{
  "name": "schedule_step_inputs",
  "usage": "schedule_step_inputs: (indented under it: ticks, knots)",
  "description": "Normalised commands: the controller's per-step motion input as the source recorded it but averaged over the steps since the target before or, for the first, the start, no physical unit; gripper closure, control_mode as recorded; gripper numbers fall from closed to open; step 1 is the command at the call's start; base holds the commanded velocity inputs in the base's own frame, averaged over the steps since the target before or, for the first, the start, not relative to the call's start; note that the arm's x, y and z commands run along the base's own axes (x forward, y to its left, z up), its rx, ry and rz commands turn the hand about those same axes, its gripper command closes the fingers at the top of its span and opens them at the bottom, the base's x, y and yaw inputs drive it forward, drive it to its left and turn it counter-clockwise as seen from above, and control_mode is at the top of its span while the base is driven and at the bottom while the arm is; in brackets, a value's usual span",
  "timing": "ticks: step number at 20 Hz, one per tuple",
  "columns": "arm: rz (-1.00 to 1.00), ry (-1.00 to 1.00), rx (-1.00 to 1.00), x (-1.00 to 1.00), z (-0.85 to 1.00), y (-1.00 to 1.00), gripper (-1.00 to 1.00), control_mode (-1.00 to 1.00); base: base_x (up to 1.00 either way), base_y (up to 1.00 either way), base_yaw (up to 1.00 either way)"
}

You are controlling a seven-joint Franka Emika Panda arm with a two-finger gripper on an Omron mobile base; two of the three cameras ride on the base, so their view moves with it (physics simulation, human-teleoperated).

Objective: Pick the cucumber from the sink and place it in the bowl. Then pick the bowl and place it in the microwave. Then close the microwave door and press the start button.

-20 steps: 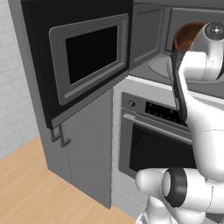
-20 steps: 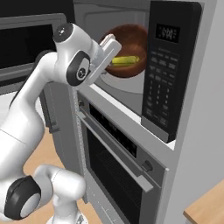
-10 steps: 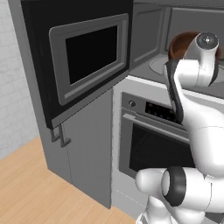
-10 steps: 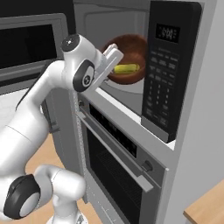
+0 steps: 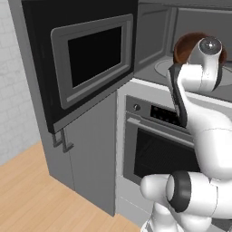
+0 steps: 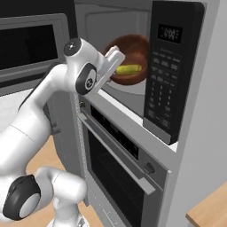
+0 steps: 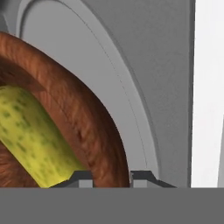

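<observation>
We have the cucumber (image 6: pixel 129 69) lying inside the bowl (image 6: pixel 133 53), so the first step looks finished. The bowl itself is inside the microwave (image 6: pixel 133 88), over the round turntable plate (image 7: pixel 109 87), and our gripper (image 7: pixel 111 177) is at its rim. In the hand view the two fingers (image 7: pixel 83 177) straddle the brown wall of the bowl, one tip on the cucumber side and one on the outer side, so we judge them clenched on the rim. Whether the bowl already rests on the plate or hangs just above it, we cannot tell.

Left to do, as we judge it: let go of the bowl, draw the arm out of the microwave, swing the microwave door (image 5: pixel 90 63) shut, and press the start button on the keypad strip (image 6: pixel 164 84).

The left base view gives us the door, standing wide open out from the microwave, above the oven (image 5: pixel 154 145); there the arm hides most of the bowl. The right base view shows the cucumber in the bowl and the keypad beside the cavity. The hand view alone shows the finger tips against the rim.
</observation>
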Motion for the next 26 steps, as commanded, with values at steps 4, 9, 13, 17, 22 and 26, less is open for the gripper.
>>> schedule_step_inputs:
  ticks: [4, 9, 13, 17, 22, 26]
  knots:
    - [0.00, -0.01, 0.00, 0.22, 0.00, -0.01, -1.00, -1.00, 0.00, 0.00, 0.00]
    - [0.00, -0.08, 0.00, 0.00, 0.00, 0.00, -1.00, -1.00, 0.00, 0.00, 0.00]
    - [0.00, -0.26, 0.00, 0.02, 0.00, 0.00, -1.00, -1.00, 0.00, 0.00, 0.00]
    - [0.00, -0.64, 0.00, 0.00, 0.00, 0.00, -1.00, -1.00, 0.00, 0.00, 0.00]
    - [0.00, -0.50, 0.00, 0.00, 0.01, 0.18, -1.00, -1.00, 0.00, 0.00, 0.00]
    - [0.00, -0.08, 0.00, -0.37, 0.33, 0.48, -1.00, -1.00, 0.00, 0.00, 0.00]
